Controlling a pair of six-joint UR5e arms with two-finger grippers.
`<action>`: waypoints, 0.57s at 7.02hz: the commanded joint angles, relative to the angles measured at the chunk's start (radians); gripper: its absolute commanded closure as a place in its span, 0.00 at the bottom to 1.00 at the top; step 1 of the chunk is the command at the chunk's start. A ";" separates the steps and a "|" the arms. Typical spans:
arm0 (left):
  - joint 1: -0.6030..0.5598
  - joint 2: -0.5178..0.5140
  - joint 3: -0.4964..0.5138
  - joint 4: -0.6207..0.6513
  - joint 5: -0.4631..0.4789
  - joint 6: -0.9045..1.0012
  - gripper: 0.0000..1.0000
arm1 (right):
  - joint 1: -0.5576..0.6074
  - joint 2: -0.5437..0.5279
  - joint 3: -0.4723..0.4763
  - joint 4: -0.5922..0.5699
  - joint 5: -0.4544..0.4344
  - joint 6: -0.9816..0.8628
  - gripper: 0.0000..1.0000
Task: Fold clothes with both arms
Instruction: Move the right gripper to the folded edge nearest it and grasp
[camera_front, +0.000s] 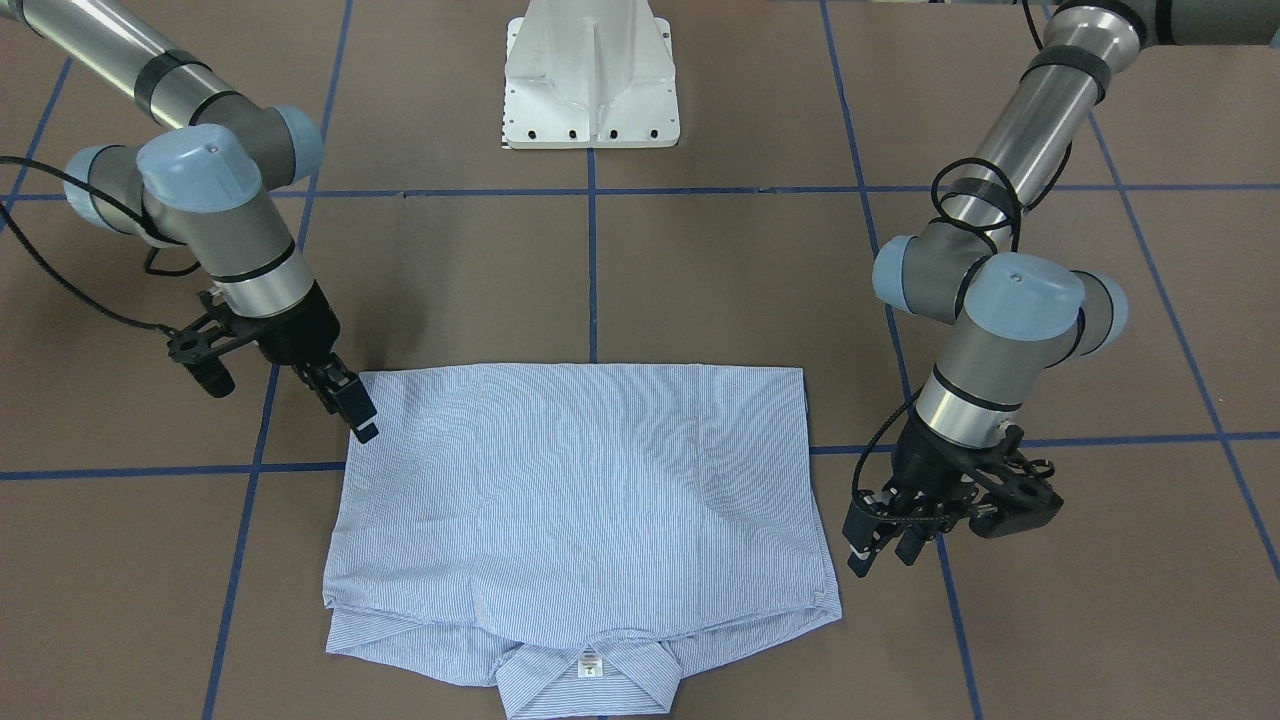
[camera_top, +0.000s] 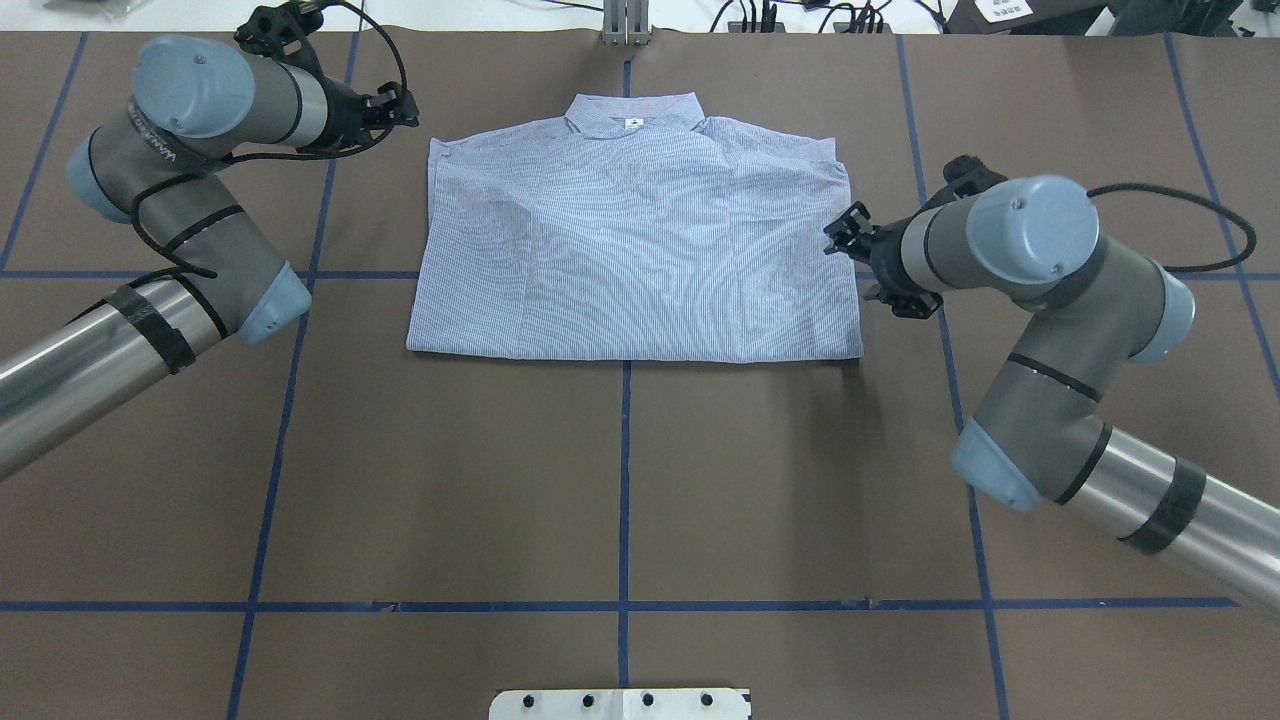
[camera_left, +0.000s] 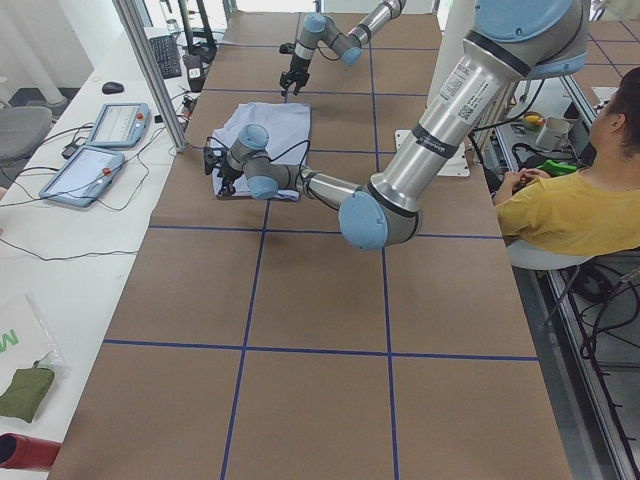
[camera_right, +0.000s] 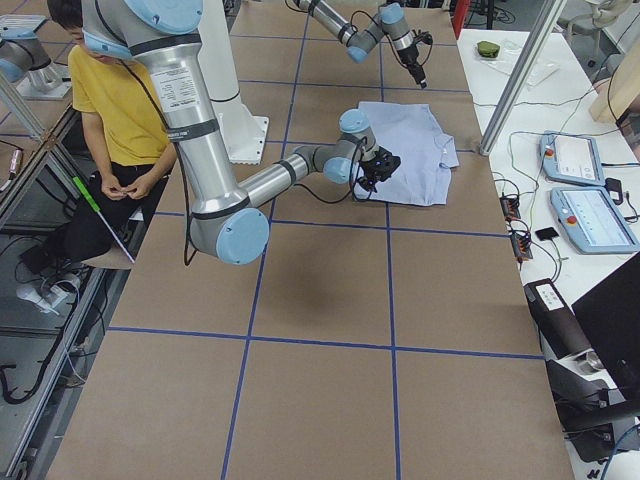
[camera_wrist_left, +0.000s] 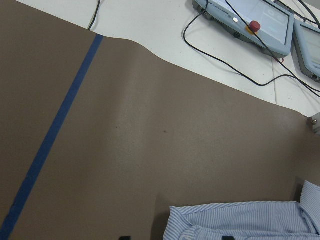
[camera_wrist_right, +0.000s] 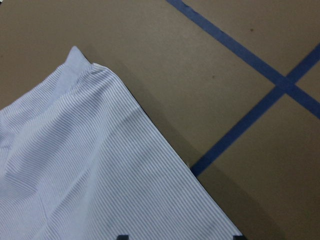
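Note:
The blue-and-white striped shirt (camera_front: 580, 500) lies flat on the brown table, folded into a rectangle with its sleeves tucked in. Its collar and white label (camera_front: 588, 668) point away from the robot. It also shows in the overhead view (camera_top: 630, 260). My left gripper (camera_front: 880, 548) (camera_top: 403, 105) hovers open and empty just off the shirt's collar-end side edge; its wrist view shows that shirt corner (camera_wrist_left: 240, 222). My right gripper (camera_front: 350, 405) (camera_top: 838, 235) is open and empty at the opposite side edge, near the folded hem corner (camera_wrist_right: 90, 170).
The white pedestal base (camera_front: 590, 80) stands behind the shirt on the robot's side. Blue tape lines (camera_top: 625, 480) grid the table. Teach pendants (camera_wrist_left: 250, 20) and cables lie past the table's far edge. A seated person in yellow (camera_left: 570, 200) is beside the table.

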 joint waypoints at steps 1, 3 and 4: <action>-0.001 0.004 0.000 -0.001 -0.001 0.001 0.30 | -0.059 -0.034 0.015 0.002 -0.039 0.015 0.24; -0.001 0.002 -0.002 -0.001 0.000 -0.001 0.29 | -0.082 -0.034 0.011 0.000 -0.042 0.018 0.24; -0.001 0.002 -0.002 0.001 0.000 -0.001 0.29 | -0.087 -0.036 0.009 0.000 -0.047 0.018 0.24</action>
